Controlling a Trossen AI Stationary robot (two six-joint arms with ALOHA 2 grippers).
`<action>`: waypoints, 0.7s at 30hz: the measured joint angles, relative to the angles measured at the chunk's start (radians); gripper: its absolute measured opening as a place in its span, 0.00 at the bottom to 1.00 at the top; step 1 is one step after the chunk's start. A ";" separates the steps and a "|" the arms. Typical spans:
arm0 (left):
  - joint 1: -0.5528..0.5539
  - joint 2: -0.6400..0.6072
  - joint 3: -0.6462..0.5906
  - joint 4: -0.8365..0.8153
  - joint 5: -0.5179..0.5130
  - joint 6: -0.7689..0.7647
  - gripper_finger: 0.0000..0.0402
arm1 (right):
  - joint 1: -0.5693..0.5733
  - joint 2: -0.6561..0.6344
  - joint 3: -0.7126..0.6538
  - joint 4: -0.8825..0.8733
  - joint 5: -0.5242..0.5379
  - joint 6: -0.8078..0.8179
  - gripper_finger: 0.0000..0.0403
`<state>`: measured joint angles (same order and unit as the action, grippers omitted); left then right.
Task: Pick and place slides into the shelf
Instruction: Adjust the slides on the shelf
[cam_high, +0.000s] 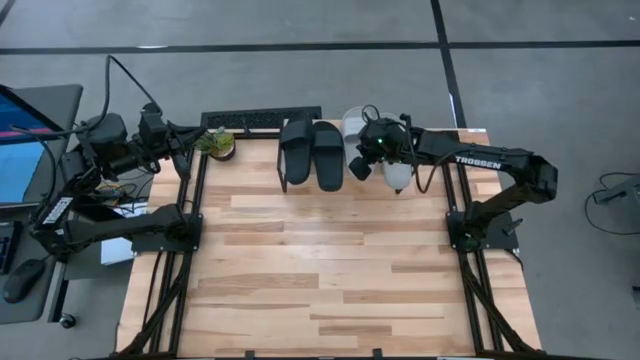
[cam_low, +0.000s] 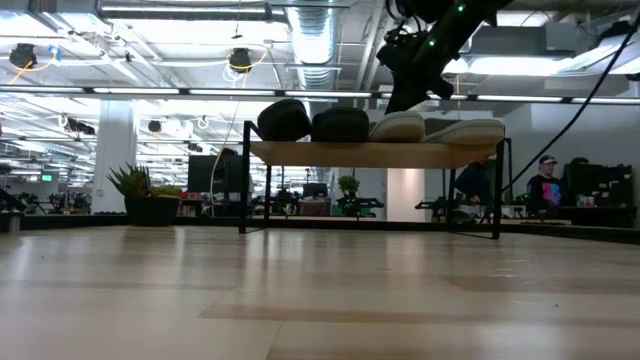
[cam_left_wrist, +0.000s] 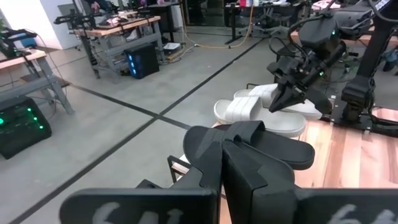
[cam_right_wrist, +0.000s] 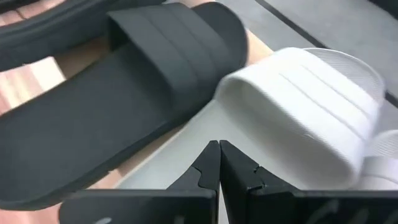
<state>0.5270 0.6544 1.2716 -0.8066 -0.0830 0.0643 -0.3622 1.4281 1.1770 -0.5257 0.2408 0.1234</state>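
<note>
The shelf (cam_low: 375, 153) stands at the table's far edge. All the slides lie side by side on its plank: two black slides (cam_high: 297, 150) (cam_high: 328, 150) and two light grey slides (cam_high: 355, 128) (cam_high: 398, 177). My right gripper (cam_high: 364, 163) is shut and sits just above the grey slide that lies beside the black pair; in the right wrist view its fingertips (cam_right_wrist: 219, 149) point at that slide's footbed (cam_right_wrist: 180, 165), behind the strap (cam_right_wrist: 311, 118). My left gripper (cam_left_wrist: 222, 165) is shut and waits off the table's far left corner. My right gripper comes at the grey slide's footbed (cam_right_wrist: 180, 165) from above with shut fingers, pointing down just behind the strap. I cannot tell whether the fingertips touch it. The slide lies flat on the shelf plank.
A small potted plant (cam_high: 217, 145) stands at the table's far left corner, left of the shelf. The wide wooden tabletop (cam_high: 320, 260) stretches in front of the shelf. Black frame rails (cam_high: 190, 200) run along both table sides. People sit in the room beyond (cam_low: 545, 180).
</note>
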 joint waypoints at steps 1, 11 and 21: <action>0.000 0.000 0.000 -0.002 0.000 0.000 0.00 | 0.000 0.000 0.000 -0.003 0.014 0.000 0.00; 0.000 0.000 0.000 -0.012 0.000 0.000 0.00 | 0.000 0.000 0.000 -0.019 0.158 0.000 0.00; 0.000 0.000 0.000 -0.020 0.001 -0.001 0.00 | 0.008 0.000 0.000 -0.139 0.266 0.066 0.00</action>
<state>0.5270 0.6543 1.2716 -0.8268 -0.0822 0.0631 -0.3544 1.4284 1.1770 -0.6649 0.5068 0.1890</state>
